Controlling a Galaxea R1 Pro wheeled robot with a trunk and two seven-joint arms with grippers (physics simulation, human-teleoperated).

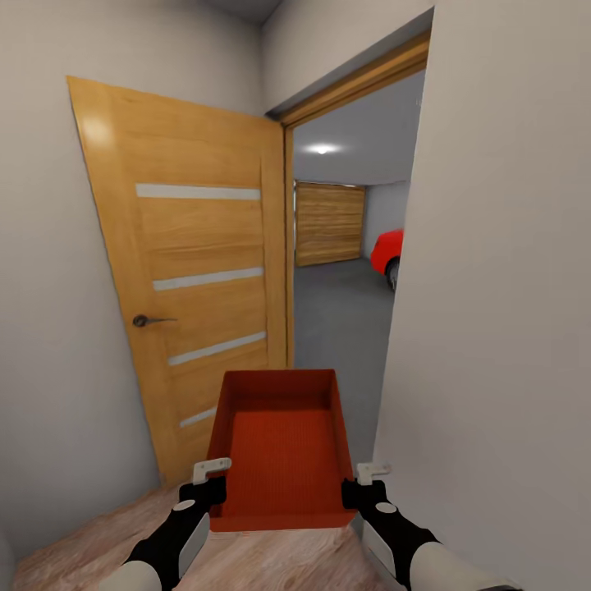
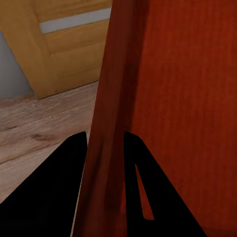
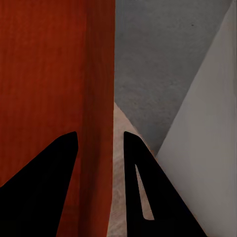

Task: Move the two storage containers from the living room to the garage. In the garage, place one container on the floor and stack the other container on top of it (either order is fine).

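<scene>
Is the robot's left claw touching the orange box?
Touching. In the left wrist view, the left gripper has the storage container wall pinched between its fingers.

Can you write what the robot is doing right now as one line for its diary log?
place: doorway to garage | door: open | box: held, empty | left gripper: on left wall | right gripper: on right wall | car: ahead

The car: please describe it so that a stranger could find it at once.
Look past the open wooden door into the grey garage. The car peeks out beside the right wall, far end. It is glossy, rounded red, unlike the boxy orange-red container nearby.
</scene>
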